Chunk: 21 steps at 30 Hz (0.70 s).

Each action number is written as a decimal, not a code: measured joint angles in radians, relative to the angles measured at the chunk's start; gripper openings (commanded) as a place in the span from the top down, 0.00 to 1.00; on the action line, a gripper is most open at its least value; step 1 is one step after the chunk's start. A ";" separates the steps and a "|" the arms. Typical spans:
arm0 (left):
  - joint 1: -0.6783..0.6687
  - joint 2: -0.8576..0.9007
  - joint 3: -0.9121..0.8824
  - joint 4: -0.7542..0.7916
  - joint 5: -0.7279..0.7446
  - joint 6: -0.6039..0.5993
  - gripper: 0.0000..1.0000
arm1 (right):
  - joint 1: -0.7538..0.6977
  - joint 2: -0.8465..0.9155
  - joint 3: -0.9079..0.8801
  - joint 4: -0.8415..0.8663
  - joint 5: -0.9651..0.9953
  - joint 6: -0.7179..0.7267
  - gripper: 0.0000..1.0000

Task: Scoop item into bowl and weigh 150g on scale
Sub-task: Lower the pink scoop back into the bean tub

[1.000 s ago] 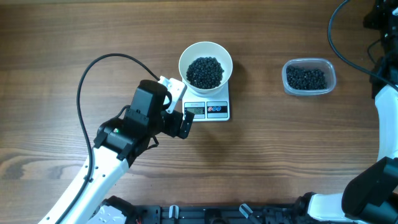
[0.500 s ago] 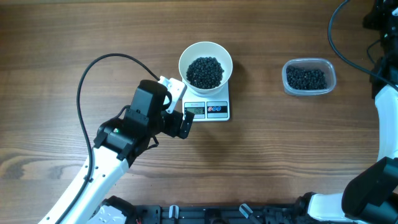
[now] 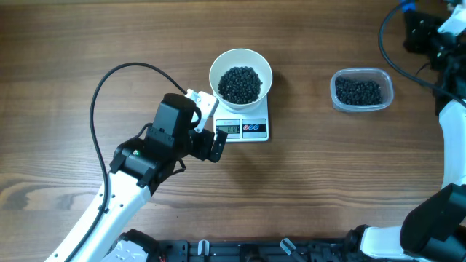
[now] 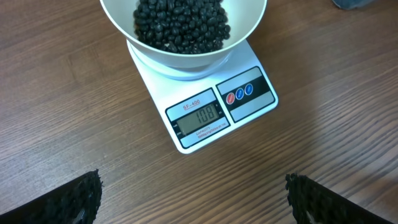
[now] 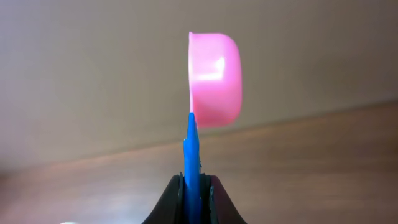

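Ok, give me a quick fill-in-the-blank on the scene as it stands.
1. The white bowl of black beans sits on the ____.
2. The right claw is shut on the blue handle of a ____ scoop.
3. The left claw hangs ____, holding nothing.
Missing words: scale, pink, open.

Wooden table [image 3: 87, 36], two things resting on it.
I see the white scale [image 3: 244, 129] near the middle, a clear plastic tub [image 3: 335, 98] well off to its right.
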 measured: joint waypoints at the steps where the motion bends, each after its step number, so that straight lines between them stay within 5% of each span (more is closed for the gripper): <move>1: 0.000 0.000 0.000 0.000 0.000 0.000 0.00 | 0.000 0.000 0.001 -0.062 -0.045 0.000 0.96; 9: 0.000 0.000 0.000 0.000 0.000 0.000 0.00 | 0.000 -0.101 0.000 -0.517 0.021 -0.196 0.96; 16: 0.000 0.000 0.000 0.000 0.000 0.000 0.00 | 0.000 -0.169 0.002 -0.746 0.200 -0.506 0.96; 21: 0.000 0.000 0.000 0.000 0.000 0.000 0.00 | 0.000 -0.168 0.002 -0.765 0.354 -0.584 0.96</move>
